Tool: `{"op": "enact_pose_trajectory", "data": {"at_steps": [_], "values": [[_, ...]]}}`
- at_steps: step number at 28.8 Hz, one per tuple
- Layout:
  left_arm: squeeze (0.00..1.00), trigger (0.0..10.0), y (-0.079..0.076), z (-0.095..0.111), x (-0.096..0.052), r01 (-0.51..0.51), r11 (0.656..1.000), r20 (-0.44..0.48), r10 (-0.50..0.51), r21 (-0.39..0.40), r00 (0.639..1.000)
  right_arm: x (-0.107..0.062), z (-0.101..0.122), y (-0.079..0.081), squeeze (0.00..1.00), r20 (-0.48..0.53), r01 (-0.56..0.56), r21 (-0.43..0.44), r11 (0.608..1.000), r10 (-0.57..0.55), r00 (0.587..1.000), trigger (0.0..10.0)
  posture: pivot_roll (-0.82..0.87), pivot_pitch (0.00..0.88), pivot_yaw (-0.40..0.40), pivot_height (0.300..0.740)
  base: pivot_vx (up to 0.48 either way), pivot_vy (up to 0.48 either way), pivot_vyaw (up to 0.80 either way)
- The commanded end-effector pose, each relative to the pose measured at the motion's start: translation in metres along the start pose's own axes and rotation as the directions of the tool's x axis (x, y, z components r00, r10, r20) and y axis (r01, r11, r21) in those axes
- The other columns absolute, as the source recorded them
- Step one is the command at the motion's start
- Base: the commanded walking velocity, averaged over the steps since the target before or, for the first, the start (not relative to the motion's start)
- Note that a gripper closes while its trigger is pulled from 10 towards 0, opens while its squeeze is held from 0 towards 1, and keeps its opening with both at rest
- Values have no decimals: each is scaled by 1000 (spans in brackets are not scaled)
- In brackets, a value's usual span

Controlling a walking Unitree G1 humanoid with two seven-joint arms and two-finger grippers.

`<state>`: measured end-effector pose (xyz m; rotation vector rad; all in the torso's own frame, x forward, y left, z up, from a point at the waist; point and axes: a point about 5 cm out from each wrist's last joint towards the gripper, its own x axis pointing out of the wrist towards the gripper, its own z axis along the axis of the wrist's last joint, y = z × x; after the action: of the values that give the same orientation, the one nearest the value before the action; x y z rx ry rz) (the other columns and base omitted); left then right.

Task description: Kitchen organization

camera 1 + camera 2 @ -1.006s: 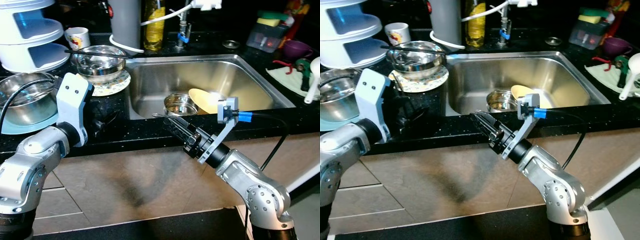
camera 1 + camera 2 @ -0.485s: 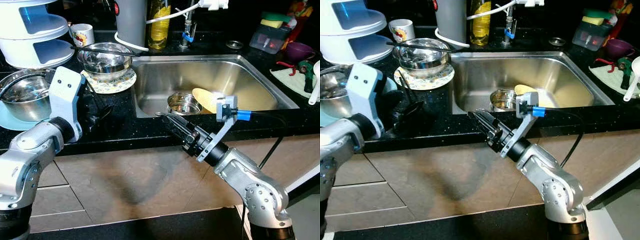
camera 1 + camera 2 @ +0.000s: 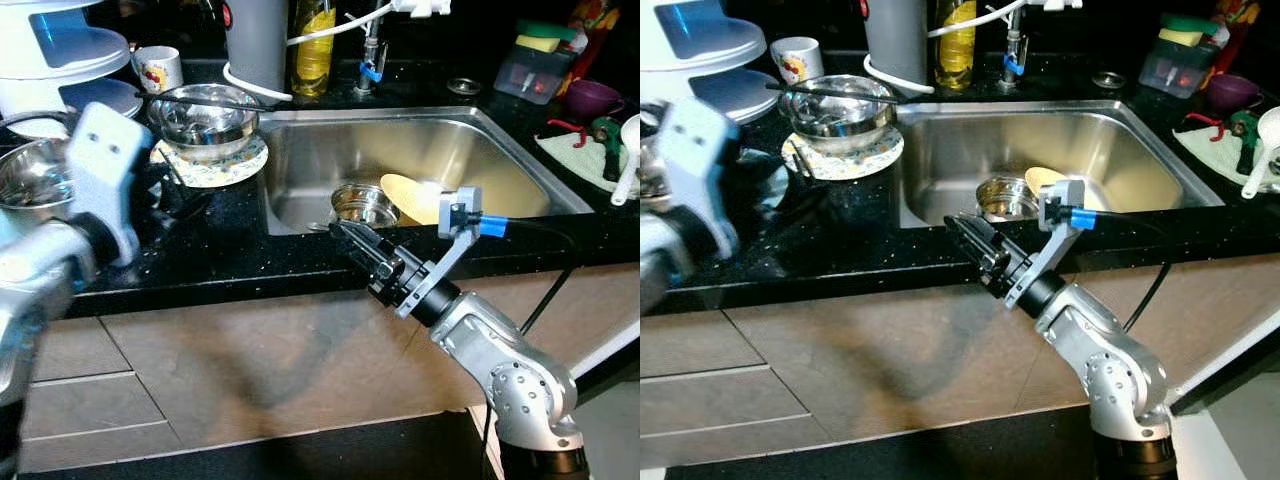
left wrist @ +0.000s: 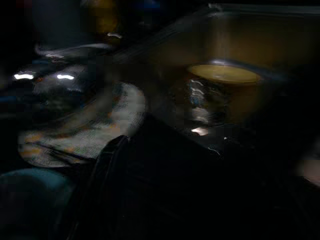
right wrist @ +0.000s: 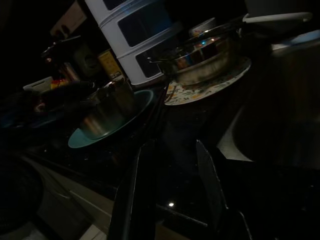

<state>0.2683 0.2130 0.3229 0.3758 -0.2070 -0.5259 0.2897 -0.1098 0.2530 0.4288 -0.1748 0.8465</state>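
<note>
The right hand (image 3: 352, 238), black fingers spread with nothing between them, hovers at the front edge of the stainless steel sink (image 3: 500, 150). Inside that sink sit a small steel bowl (image 3: 362, 205) and a yellow plate (image 3: 408, 197), touching. The left hand (image 3: 175, 205) is blurred over the black table (image 3: 230, 250) left of the sink; its grip cannot be told.

A home kitchen: steel sink (image 3: 470, 150) set in a black counter (image 3: 230, 250), tap (image 3: 370, 50), bowls (image 3: 205, 115), cup (image 3: 157, 70), sponge (image 3: 540, 42).
</note>
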Motion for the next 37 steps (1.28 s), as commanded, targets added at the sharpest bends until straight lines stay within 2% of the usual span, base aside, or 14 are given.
{"op": "enact_pose_trajectory", "data": {"at_steps": [1, 3, 5, 8, 9, 11, 13, 14, 16, 23, 24, 27, 32, 37], "values": [[0, 10000, -9, -6, -22, 219, 972, -176, -202, 83, 963, -1, -1, 2, 0, -5, -20, 5, 1000, 20, 1000, 10000, -10, 170, -59, 740, 0, 0, 0], [0, 10000, -9, -6, -30, 275, 954, -247, -240, 120, 939, -1, -1, 2, 0, -5, -24, 5, 1000, 24, 1000, 10000, -10, 170, -59, 740, 0, 0, 0], [0, 10000, 1, -1, -32, 240, 959, -259, -196, 153, 946, -1, -1, 2, 0, -6, -28, 6, 1000, 28, 1000, 10000, -6, 169, -63, 740, 0, 0, 0], [0, 10000, 4, 0, -33, 235, 957, -273, -183, 172, 945, -1, -1, 2, 0, -6, -30, 7, 1000, 30, 1000, 10000, -6, 169, -63, 740, 0, 0, 0], [0, 10000, 13, -5, -40, 243, 944, -376, -148, 221, 915, 0, -1, 3, 0, -7, -34, 7, 999, 34, 999, 10000, -6, 168, -64, 740, 0, 0, 0], [0, 10000, 23, -4, -46, 247, 930, -440, -108, 273, 891, 0, -1, 3, 0, -7, -35, 7, 999, 35, 999, 10000, -9, 168, -61, 740, 0, 0, 0], [0, 10000, 27, -2, -48, 240, 926, -455, -87, 291, 886, 0, -1, 3, 0, -7, -35, 6, 999, 35, 999, 10000, -9, 168, -61, 740, 0, 0, 0], [0, 10000, 34, -1, -54, 248, 920, -513, -62, 303, 856, 0, 0, 2, 0, -6, -35, 7, 999, 35, 999, 10000, -6, 169, -61, 740, 0, 0, 0], [0, 10000, 36, 0, -56, 253, 919, -530, -59, 303, 846, -1, -1, 2, 0, -6, -34, 7, 999, 34, 999, 10000, -6, 169, -61, 740, 0, 0, 0], [0, 10000, 46, -15, -61, 225, 915, -641, 46, 335, 766, -1, -1, 2, 0, -5, -35, 10, 999, 35, 999, 10000, -8, 169, -62, 740, 0, 0, 0], [0, 10000, 46, -22, -63, 248, 907, -678, 55, 341, 733, -1, -1, 2, 0, -6, -35, 8, 999, 35, 999, 10000, -10, 169, -62, 740, 0, 0, 0], [0, 10000, 46, -24, -64, 255, 904, -688, 58, 344, 723, -1, -1, 2, 0, -7, -35, 8, 999, 35, 999, 10000, -10, 169, -62, 740, 0, 0, 0], [0, 10000, 57, -40, -70, 261, 873, -741, 154, 412, 654, -1, -1, 2, 0, -8, -33, 8, 999, 33, 999, 10000, -10, 171, -63, 740, 0, 0, 0], [0, 10000, 61, -48, -69, 255, 861, -745, 190, 440, 640, -1, -1, 2, 0, -7, -32, 8, 999, 32, 999, 10000, -10, 170, -61, 740, 0, 0, 0]]}}
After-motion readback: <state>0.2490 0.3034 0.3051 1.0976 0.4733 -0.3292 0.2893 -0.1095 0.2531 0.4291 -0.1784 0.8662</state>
